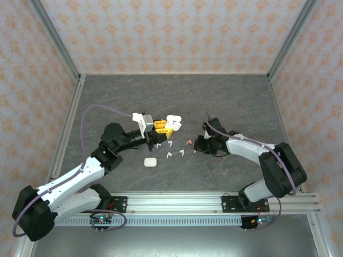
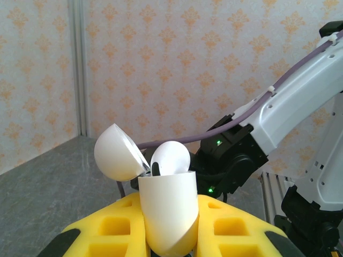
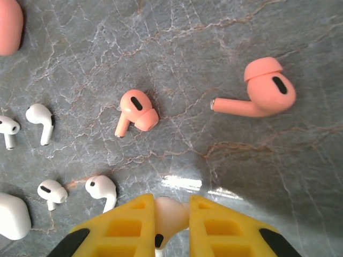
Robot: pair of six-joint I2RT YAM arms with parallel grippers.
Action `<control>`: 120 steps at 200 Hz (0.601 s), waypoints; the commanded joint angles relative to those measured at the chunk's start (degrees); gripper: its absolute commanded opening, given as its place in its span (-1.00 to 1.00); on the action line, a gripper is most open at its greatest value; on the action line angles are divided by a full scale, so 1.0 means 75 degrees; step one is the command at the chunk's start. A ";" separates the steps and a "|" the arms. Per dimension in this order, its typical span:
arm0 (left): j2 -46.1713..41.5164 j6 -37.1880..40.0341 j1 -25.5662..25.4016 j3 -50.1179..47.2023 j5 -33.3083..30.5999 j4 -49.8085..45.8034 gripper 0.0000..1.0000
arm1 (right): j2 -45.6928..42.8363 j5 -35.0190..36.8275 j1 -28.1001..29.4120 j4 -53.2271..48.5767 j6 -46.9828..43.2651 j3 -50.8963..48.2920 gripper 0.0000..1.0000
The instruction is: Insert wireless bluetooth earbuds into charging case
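My left gripper [image 1: 163, 128] is shut on a white charging case [image 2: 166, 193], held above the table with its lid [image 2: 119, 152] flipped open. One white earbud [image 2: 170, 158] sits in the case mouth. My right gripper [image 3: 172, 200] is low over the table and shut on a white earbud [image 3: 171, 211]. Two coral earbuds [image 3: 137, 111] [image 3: 260, 91] lie just beyond its fingers. Several white earbuds [image 3: 42, 120] [image 3: 103, 188] lie to their left. In the top view the loose earbuds [image 1: 170, 155] lie between the two grippers.
A closed white case [image 1: 150, 161] rests on the grey table [image 1: 230, 101] near the left arm. A coral case [image 3: 8, 24] shows at the top left of the right wrist view. Patterned walls enclose the table on three sides.
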 commanded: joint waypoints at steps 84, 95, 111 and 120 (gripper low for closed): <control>0.0058 0.0117 -0.0009 0.0175 -0.0022 -0.0008 -1.00 | 0.0381 0.0361 -0.0374 -0.0387 -0.0414 -0.0199 -0.50; 0.0069 0.0118 -0.0009 0.0186 -0.0026 -0.0020 -1.00 | 0.0308 0.0455 -0.0421 -0.0532 -0.0481 -0.0211 -0.48; 0.0093 0.0119 -0.0006 0.0197 -0.0028 -0.0020 -1.00 | 0.0249 0.0642 -0.0451 -0.0757 -0.0599 -0.0186 -0.46; 0.0115 0.0116 -0.0009 0.0204 -0.0013 -0.0020 -1.00 | 0.0237 0.0711 -0.0465 -0.0875 -0.0678 -0.0159 -0.45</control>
